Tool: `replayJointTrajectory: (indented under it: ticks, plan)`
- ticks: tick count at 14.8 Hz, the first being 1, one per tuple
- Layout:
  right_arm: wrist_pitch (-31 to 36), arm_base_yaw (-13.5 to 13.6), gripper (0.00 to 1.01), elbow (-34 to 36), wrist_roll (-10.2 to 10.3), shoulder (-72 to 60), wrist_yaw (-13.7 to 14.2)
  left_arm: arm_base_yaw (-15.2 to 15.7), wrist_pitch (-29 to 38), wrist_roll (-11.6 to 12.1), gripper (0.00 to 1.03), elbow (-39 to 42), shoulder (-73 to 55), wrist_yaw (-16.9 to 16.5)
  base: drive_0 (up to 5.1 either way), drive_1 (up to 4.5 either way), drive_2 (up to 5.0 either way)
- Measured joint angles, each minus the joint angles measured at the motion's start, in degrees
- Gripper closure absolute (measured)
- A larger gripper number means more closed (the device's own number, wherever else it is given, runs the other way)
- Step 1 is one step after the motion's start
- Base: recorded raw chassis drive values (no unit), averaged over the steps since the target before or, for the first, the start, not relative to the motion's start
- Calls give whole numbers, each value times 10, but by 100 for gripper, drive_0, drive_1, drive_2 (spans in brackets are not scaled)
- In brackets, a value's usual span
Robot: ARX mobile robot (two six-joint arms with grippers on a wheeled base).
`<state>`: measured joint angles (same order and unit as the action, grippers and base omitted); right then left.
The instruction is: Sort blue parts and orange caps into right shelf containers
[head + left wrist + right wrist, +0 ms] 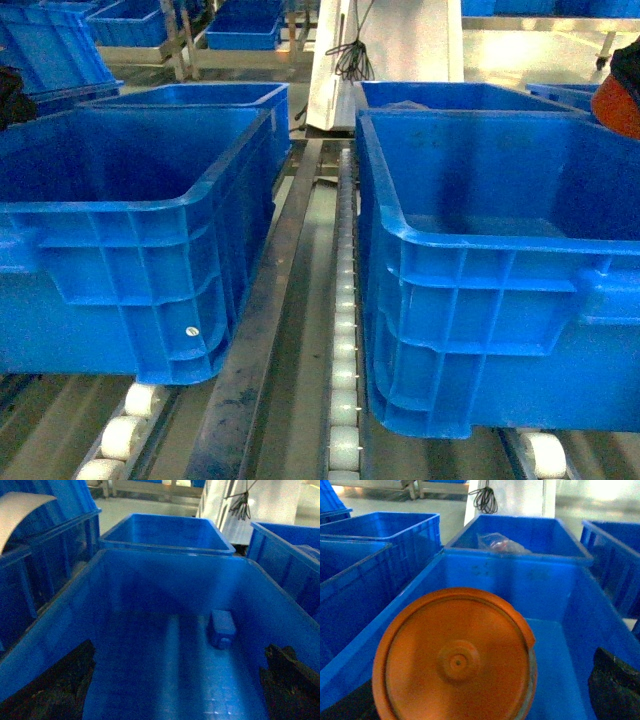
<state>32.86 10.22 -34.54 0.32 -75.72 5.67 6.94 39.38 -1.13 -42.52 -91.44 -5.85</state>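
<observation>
An orange cap (455, 657) fills the lower left of the right wrist view, seen face-on over the right front blue crate (520, 580). My right gripper (485, 670) stands open. Its right finger (615, 690) is clear of the cap with blue crate floor between them, and its left finger is mostly hidden behind the cap. In the head view the cap (615, 105) shows at the right edge, above that crate (500, 270). My left gripper (180, 650) is open and empty over the left front crate (165, 580). A blue part (221, 627) lies on that crate's floor.
Behind each front crate stands another blue crate (200, 95). The right rear crate (520, 530) holds a clear plastic bag (497, 542). A roller track (345, 300) runs between the two rows. A white post (385, 50) with a black cable stands behind.
</observation>
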Motion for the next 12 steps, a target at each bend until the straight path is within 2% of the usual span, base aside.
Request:
replayJointTrajectory:
  ticks: [1,2,3,4,5,6,7,8,9,12]
  plan:
    - [-23,-7,3,-3,25,1,-26,0,-3,-4,5,0,0,-6,0,0,0]
    - [-38,-15,3,-8,64,1,-54,1,-3,-16,5,1,1,-9,0,0,0]
    - [-15,-14,3,-9,67,-1,-35,0,1,-11,5,2,1,-5,0,0,0]
    - [-3,-2,3,-7,52,-3,-15,-2,5,-1,5,7,1,-3,0,0,0]
    - [-2,3,3,0,27,-2,19,-12,30,0,5,27,12,22,0,0,0]
    - [27,3,5,9,18,-4,27,-12,73,1,9,36,14,15,0,0,0]
    - [95,2,14,32,12,-5,38,-15,125,1,18,60,19,9,0,0,0]
    - [137,-4,25,68,9,11,34,-18,152,1,27,93,37,9,0,0,0]
    - [150,-12,34,99,7,29,31,-21,163,1,36,126,58,12,0,0,0]
    - [157,-33,62,163,2,85,17,-32,176,1,63,200,117,20,0,0,0]
